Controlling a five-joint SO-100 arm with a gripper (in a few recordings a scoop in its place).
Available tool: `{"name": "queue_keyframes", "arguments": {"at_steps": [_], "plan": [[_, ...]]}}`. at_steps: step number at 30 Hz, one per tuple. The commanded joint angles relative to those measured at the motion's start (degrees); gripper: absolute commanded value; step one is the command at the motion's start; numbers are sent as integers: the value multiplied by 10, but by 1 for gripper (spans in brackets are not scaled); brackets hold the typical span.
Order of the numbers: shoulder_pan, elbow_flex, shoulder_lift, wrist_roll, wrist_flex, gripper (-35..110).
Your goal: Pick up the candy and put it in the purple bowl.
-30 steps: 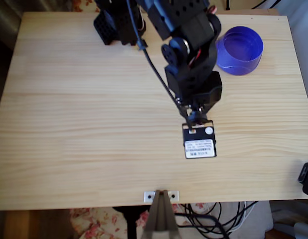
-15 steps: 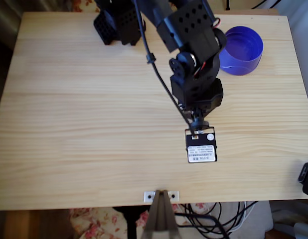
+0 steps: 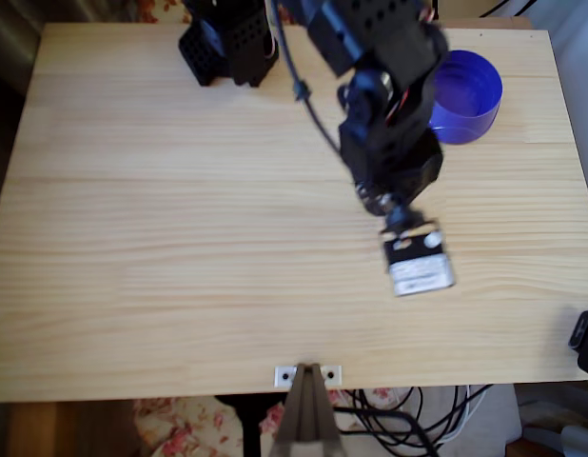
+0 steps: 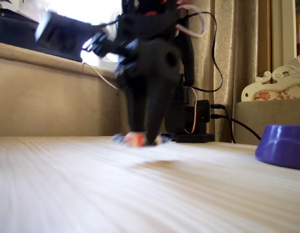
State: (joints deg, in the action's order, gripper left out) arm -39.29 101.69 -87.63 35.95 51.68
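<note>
While the gripper [image 4: 142, 138] is closed on the candy [image 4: 135, 140], lifted off the table [image 3: 180, 238], it should travel level and open only above the purple bowl [image 3: 470, 90].

Light wooden table [image 3: 161, 238], planked grain. Small metal bracket [image 3: 307, 375] at its near edge. Cables [image 3: 418, 419] below on a floral fabric [image 3: 180, 428]. In the fixed view: curtain [image 4: 237, 58], beige ledge [image 4: 48, 97], ornate chair back [image 4: 278, 90].
</note>
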Motion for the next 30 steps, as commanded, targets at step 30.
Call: {"name": "queue_keyframes", "arguments": {"at_steps": [30], "plan": [[-161,93,-315,-64,-40,0]]}}
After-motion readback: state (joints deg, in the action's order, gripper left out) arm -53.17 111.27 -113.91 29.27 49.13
